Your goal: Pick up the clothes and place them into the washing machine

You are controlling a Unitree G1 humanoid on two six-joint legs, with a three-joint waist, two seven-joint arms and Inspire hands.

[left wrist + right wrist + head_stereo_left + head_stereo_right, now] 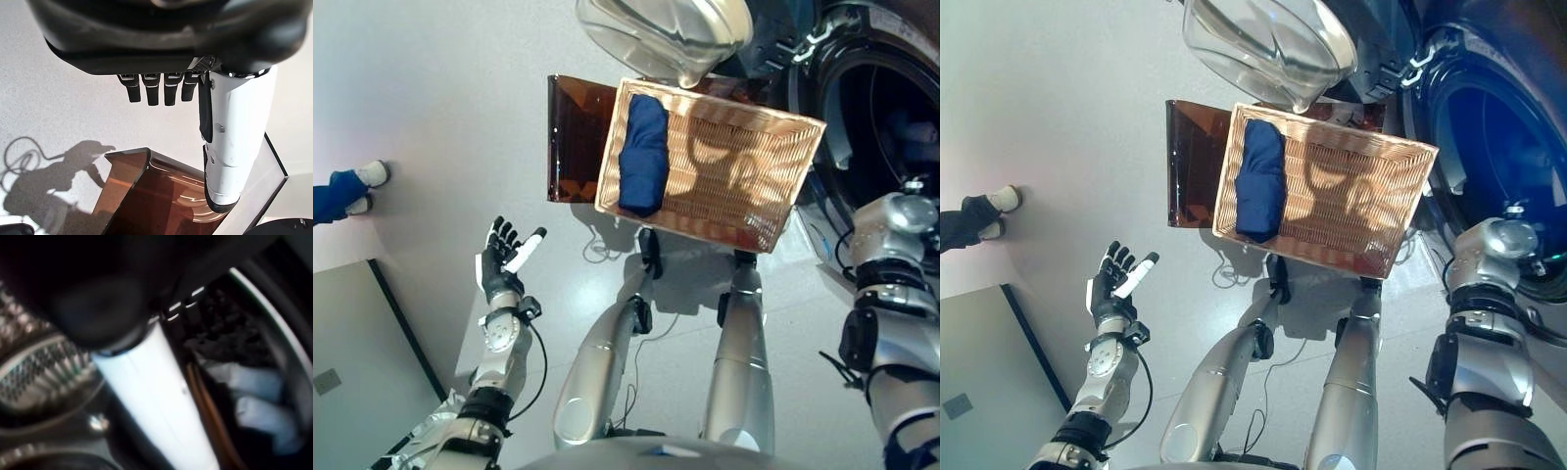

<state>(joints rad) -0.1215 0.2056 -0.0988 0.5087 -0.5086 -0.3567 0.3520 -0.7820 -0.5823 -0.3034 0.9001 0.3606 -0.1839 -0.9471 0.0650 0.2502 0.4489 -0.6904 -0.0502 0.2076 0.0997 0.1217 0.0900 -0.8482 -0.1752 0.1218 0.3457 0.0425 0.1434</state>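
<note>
A folded dark blue garment (643, 155) lies at the left end of the shallow wicker basket (744, 186), which rests on the low dark brown box (573, 137). The washing machine (881, 98) stands at the right with its drum open. My right arm reaches into the drum; my right hand's white-covered thumb (156, 396) shows in the right wrist view, above pale cloth (259, 396) and dark cloth (230, 333) in the drum. My left hand (501, 262) is open and empty, held over the floor left of the box; its fingers (154, 88) are straight.
The machine's round glass door (666, 34) hangs open above the basket's far edge. A person's shoes (357, 191) show at the far left. A grey panel (352, 343) lies at the lower left. The box's corner also shows in the left wrist view (146, 196).
</note>
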